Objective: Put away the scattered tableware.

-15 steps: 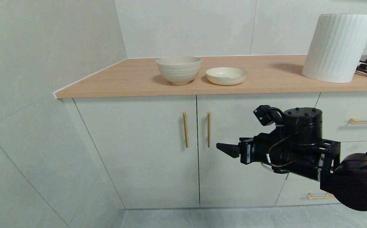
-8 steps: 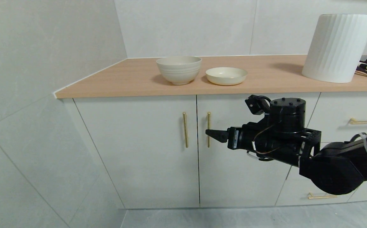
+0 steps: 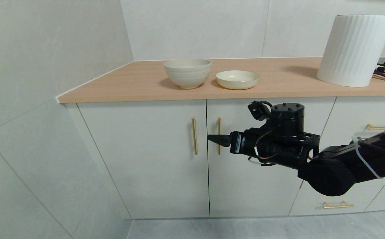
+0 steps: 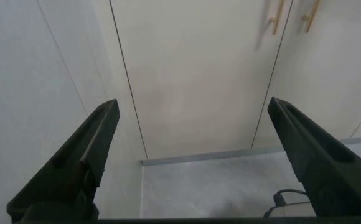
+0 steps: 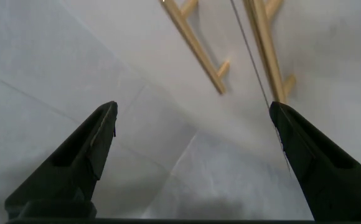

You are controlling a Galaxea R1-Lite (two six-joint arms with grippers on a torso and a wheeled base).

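Tableware: a bowl (image 3: 187, 73) and a shallow dish (image 3: 237, 79) sit side by side, just apart, on the desk (image 3: 129, 84), upper centre of the head frame. Neither is held. Below them, mid-frame, the cabinet doors (image 3: 145, 156) are shut. Brass handles flank the seam: the left door handle (image 3: 194, 136) and the right door handle (image 3: 218, 135). A ribbed white container (image 3: 355, 49) stands at upper right.

Change: over the last second the right gripper (image 3: 217, 139) has travelled from lower right, up and leftward. Its tip now overlaps the right door handle at mid-height; contact cannot be confirmed. The right wrist view shows its fingers spread wide, holding nothing. The left gripper (image 4: 193, 102) also has its fingers spread and empty, and it is aimed low at the cabinet front.

Reading: opening the cabinet appears to come first, and stowing has not begun. Likely next: clamp the handle, then pull.
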